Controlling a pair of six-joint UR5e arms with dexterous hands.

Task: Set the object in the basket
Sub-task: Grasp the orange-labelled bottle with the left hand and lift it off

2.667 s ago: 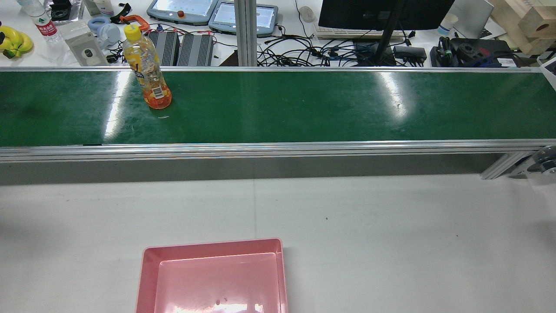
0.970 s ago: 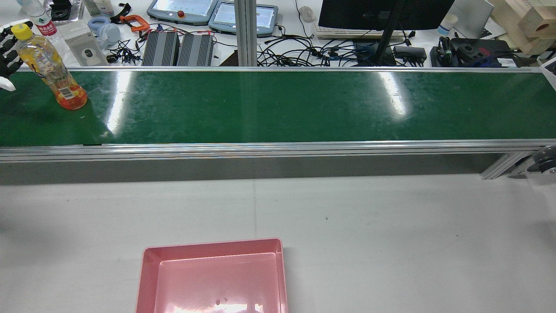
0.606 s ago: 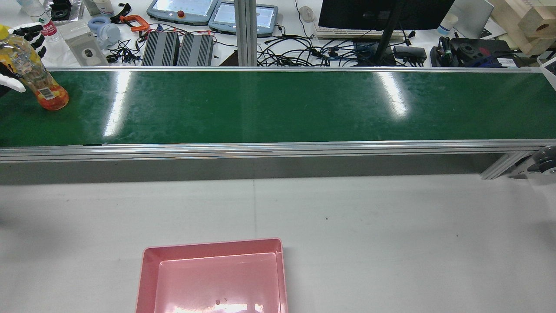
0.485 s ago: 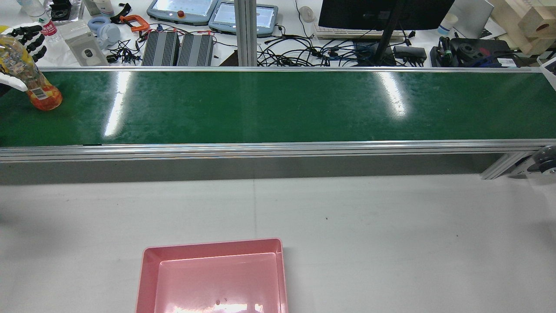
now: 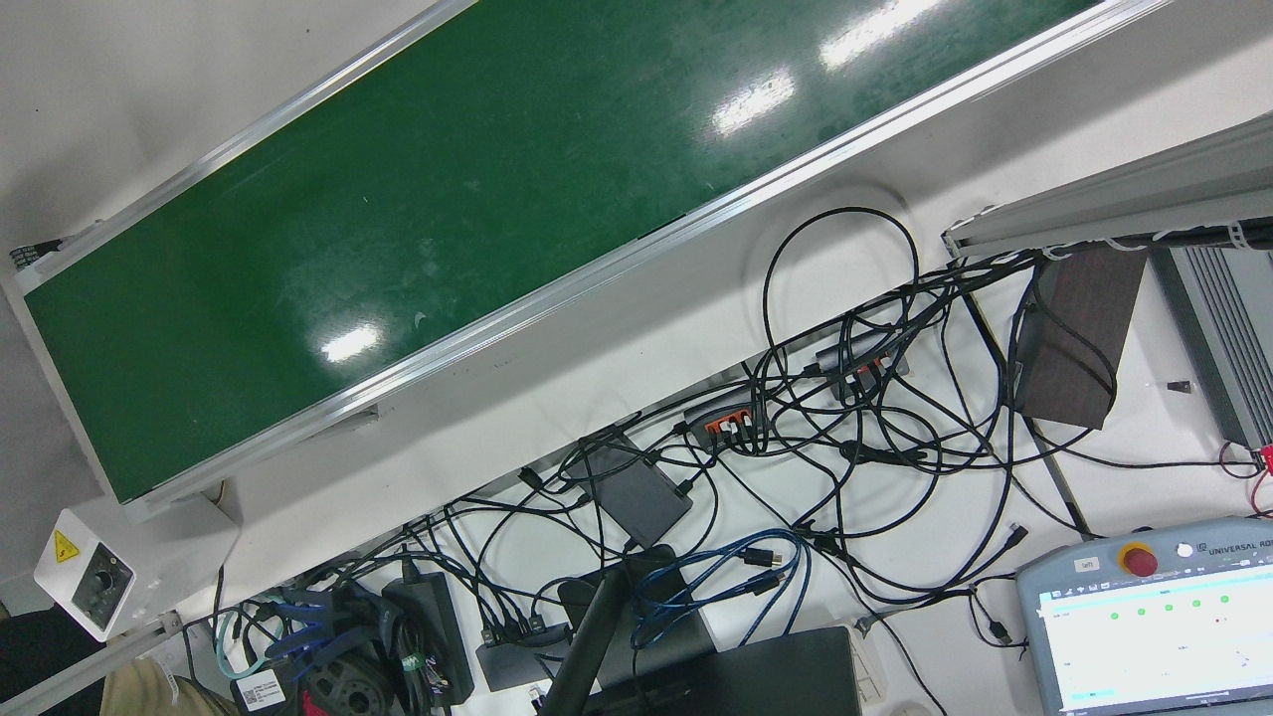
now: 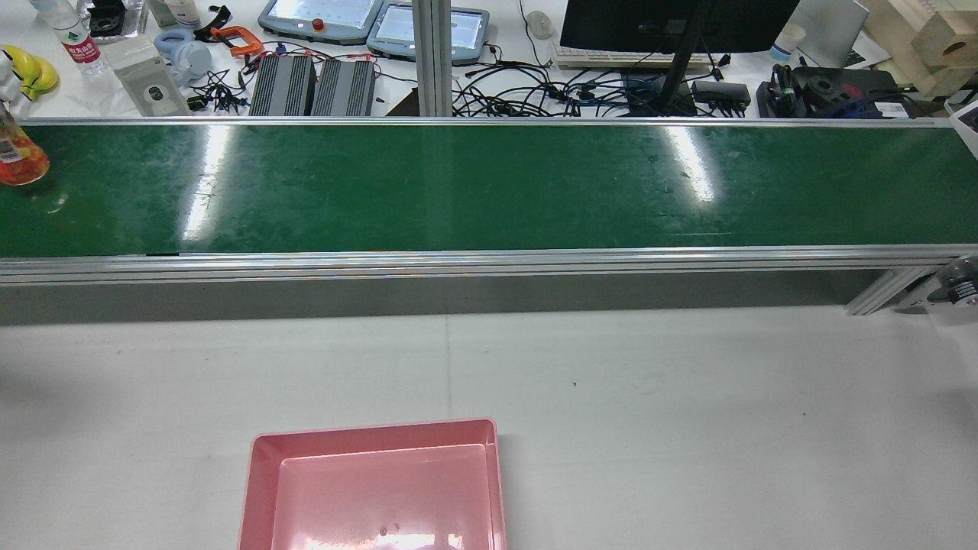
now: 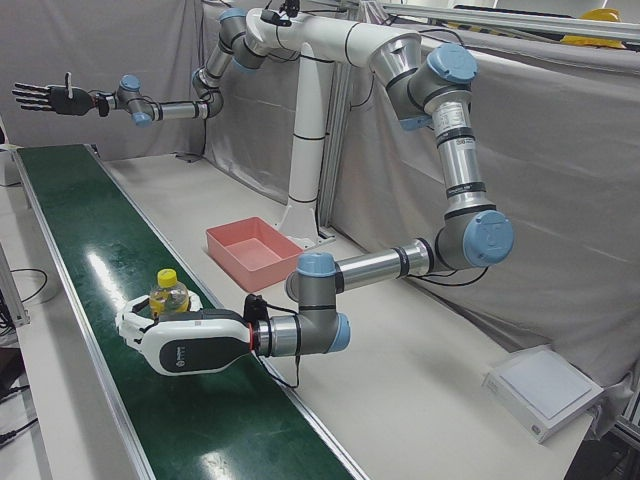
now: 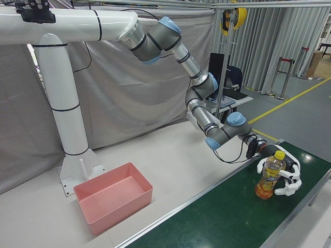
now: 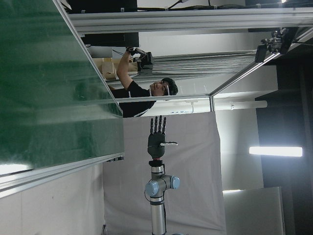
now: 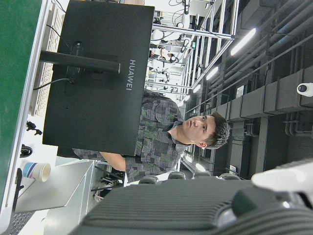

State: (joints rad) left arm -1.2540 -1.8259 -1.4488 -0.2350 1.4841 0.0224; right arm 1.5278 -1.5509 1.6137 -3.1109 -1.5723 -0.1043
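Observation:
A clear bottle (image 8: 270, 178) with a yellow cap and orange drink stands upright on the green conveyor belt (image 6: 489, 183). It sits at the far left edge of the rear view (image 6: 14, 156). My left hand (image 8: 287, 178) is curled around the bottle's body, also seen from the other corner (image 7: 175, 340) with the bottle (image 7: 168, 297) between its fingers. My right hand (image 7: 45, 97) is held high over the belt's far end, fingers spread and holding nothing; the left hand view shows it too (image 9: 156, 134). The pink basket (image 6: 260, 458) lies on the white table near the pedestal, with nothing in it.
Beyond the belt is a desk with a monitor (image 6: 672, 23), teach pendants (image 6: 321, 15), power supplies and tangled cables (image 5: 796, 447). A person (image 10: 161, 142) sits behind the monitor. A white box (image 7: 540, 385) lies on the table's near corner.
The bottle has travelled left along the belt, from near the left third to the view's left edge. My left hand came in around it and closed on it.

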